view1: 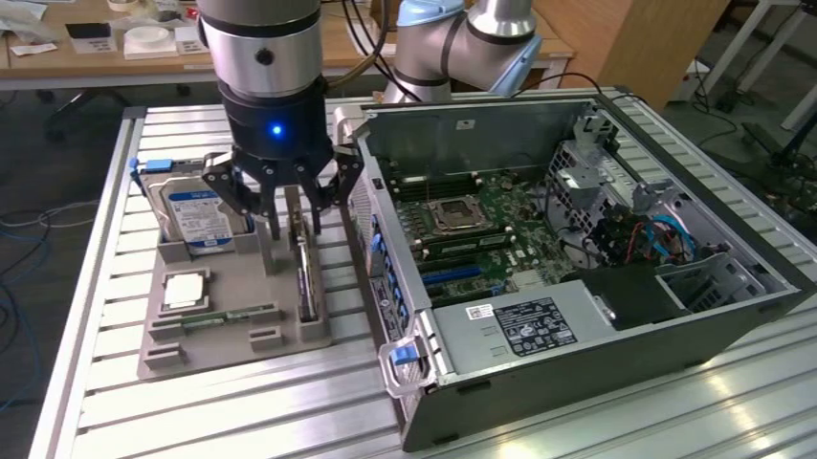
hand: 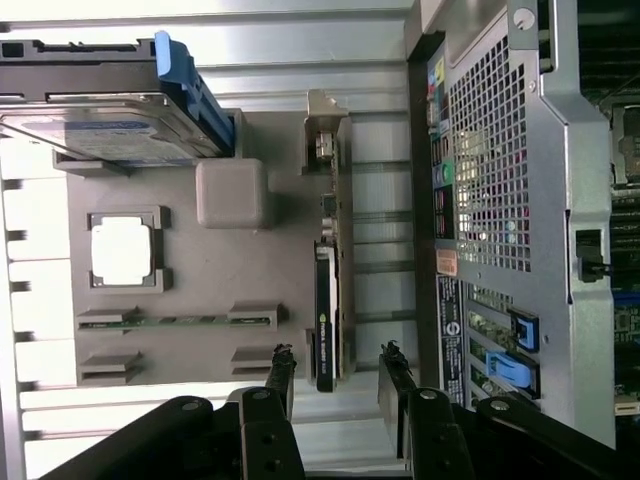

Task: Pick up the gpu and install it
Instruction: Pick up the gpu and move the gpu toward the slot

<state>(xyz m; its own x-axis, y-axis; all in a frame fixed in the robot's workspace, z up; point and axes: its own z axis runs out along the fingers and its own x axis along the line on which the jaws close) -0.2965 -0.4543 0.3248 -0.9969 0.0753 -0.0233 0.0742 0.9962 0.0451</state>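
Observation:
The gpu (view1: 306, 273) is a thin dark card with a metal end bracket. It stands on edge in a slot of the grey holder tray (view1: 236, 344), beside the open computer case (view1: 715, 335). My gripper (view1: 301, 222) hangs just above the card with a finger on each side of it. In the wrist view the gpu (hand: 327, 300) runs lengthwise, and its near end lies between the fingertips (hand: 283, 352) of my gripper (hand: 337, 350). A gap shows on both sides, so the jaws are open and hold nothing.
In the tray are a silver hard drive with a blue label (view1: 195, 215), a square processor (view1: 186, 288) and a green memory stick (view1: 230, 315). The case's motherboard (view1: 473, 225) lies exposed, and its rear panel (hand: 500, 200) is close beside the gpu. Slatted aluminium table (view1: 102, 287) below.

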